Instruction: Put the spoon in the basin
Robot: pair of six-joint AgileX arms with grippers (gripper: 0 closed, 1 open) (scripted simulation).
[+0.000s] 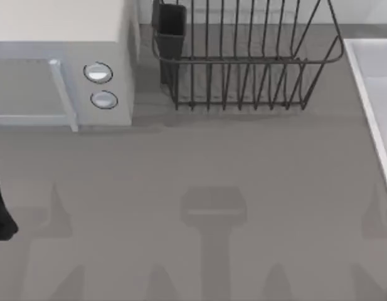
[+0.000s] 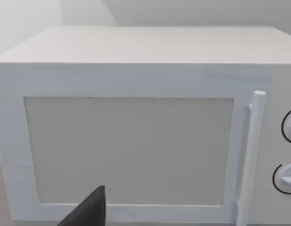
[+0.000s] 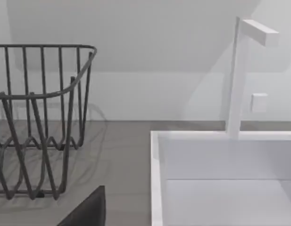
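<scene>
Top view: grey surface (image 1: 243,175); white microwave (image 1: 61,63) at far left, dark wire rack (image 1: 243,63) beside it, basin (image 1: 378,94) rim at the right edge.
Left wrist view: faces the microwave door (image 2: 128,150) and handle (image 2: 251,155).
Right wrist view: rack (image 3: 37,122) beside the basin (image 3: 157,188); faucet (image 3: 239,75) behind.
Claws: state cannot be told.

Simulated kitchen counter. White microwave (image 1: 61,69) with 2 round knobs (image 1: 98,73) at the top view's left, dark wire dish rack (image 1: 243,63) at the back centre. Pale basin (image 3: 220,179) with a white faucet (image 3: 239,75) at the right, all on a grey countertop (image 1: 199,200).
</scene>
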